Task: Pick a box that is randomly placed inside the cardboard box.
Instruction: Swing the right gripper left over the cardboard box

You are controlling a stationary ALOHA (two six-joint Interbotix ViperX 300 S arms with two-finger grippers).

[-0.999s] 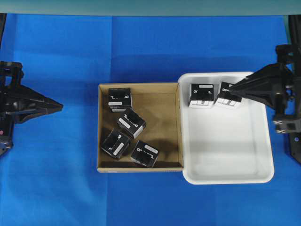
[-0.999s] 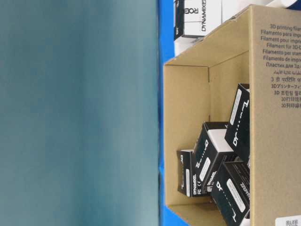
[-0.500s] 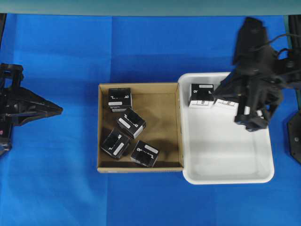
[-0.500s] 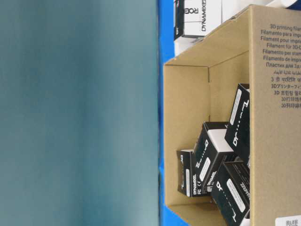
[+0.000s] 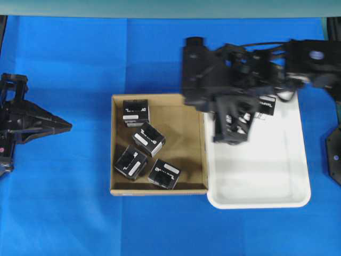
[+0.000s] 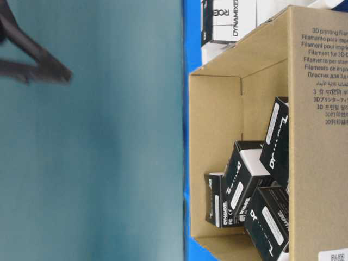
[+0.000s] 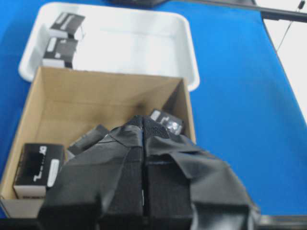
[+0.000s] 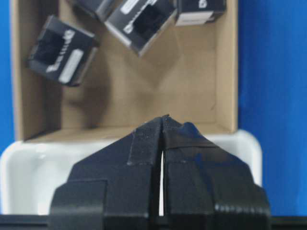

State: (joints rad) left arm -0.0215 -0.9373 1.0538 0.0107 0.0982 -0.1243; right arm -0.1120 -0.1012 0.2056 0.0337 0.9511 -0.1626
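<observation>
Worktop (image 5: 69, 213) cloth is blue, carrying a white tray (image 5: 256, 200) pressed against the right wall of the cardboard box (image 5: 184, 114). Four black cartons lie in that brown carton, none held; the box (image 5: 148, 138) near its middle sits tilted, touching its neighbours (white label strip up). More black cartons lie at the tray's far end. The right arm's fingers (image 8: 163, 120) are clenched together, empty, above the seam between tray and carton. The left fingers (image 7: 143, 125), pressed together too, hang well apart at the left.
</observation>
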